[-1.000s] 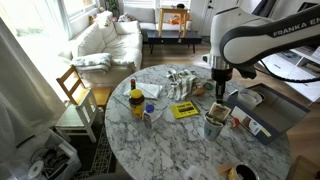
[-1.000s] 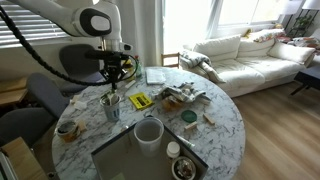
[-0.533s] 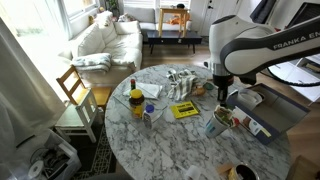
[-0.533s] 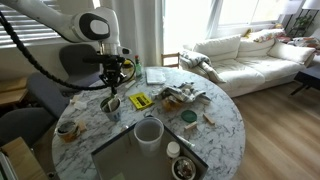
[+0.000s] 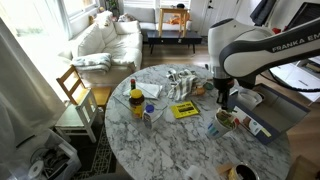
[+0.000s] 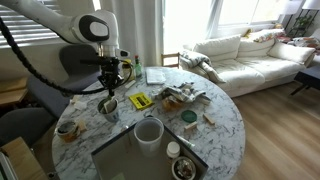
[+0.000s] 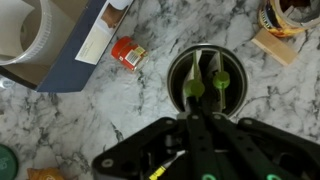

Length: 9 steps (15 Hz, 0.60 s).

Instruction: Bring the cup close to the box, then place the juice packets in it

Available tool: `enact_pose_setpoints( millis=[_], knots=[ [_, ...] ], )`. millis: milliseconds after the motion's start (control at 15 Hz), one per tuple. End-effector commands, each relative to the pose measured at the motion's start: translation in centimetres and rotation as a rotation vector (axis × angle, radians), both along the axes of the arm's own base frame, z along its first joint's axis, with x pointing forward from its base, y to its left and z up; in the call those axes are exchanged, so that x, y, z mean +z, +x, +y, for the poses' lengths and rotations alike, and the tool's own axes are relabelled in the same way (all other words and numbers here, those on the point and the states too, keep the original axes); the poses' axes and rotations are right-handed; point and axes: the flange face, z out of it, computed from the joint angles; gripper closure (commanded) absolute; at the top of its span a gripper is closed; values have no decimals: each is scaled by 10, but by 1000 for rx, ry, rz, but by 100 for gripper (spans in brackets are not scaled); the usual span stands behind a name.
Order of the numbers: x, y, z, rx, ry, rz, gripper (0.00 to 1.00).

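The silver-grey metal cup [image 7: 176, 66] stands upright on the marble table, seen from above in the wrist view. It also shows in both exterior views [image 5: 214, 125] [image 6: 109, 108]. My gripper [image 7: 207, 84] hangs straight over it, with its two black fingers close together and reaching down to just above the cup's mouth; they hold nothing that I can see. The gripper shows in both exterior views [image 5: 222, 104] [image 6: 110, 92]. The grey-blue box [image 7: 70, 50] with a white label lies a short way from the cup [image 5: 268, 112] [image 6: 115, 160]. A small red juice packet [image 7: 127, 52] lies between the cup and the box.
A flat yellow packet [image 5: 185, 110] [image 6: 140, 101] and a yellow-lidded jar [image 5: 136, 102] lie on the round marble table [image 5: 160, 140]. A white tub [image 6: 148, 132] stands in the box. Papers and small packets sit mid-table [image 6: 183, 95]. A wooden chair [image 5: 75, 90] stands beside the table.
My gripper has come down over the cup, and its fingertips are now just above the cup's mouth. The cup stays about where it was.
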Motion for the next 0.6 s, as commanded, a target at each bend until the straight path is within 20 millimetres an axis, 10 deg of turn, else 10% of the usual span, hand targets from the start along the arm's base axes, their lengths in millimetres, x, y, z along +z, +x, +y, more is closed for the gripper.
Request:
enact_pose_setpoints(
  millis=[0,533],
  knots=[
    [-8,-6,5,-49,12,11,100],
    [-19,-9,9,-58,31,28,100]
  ],
)
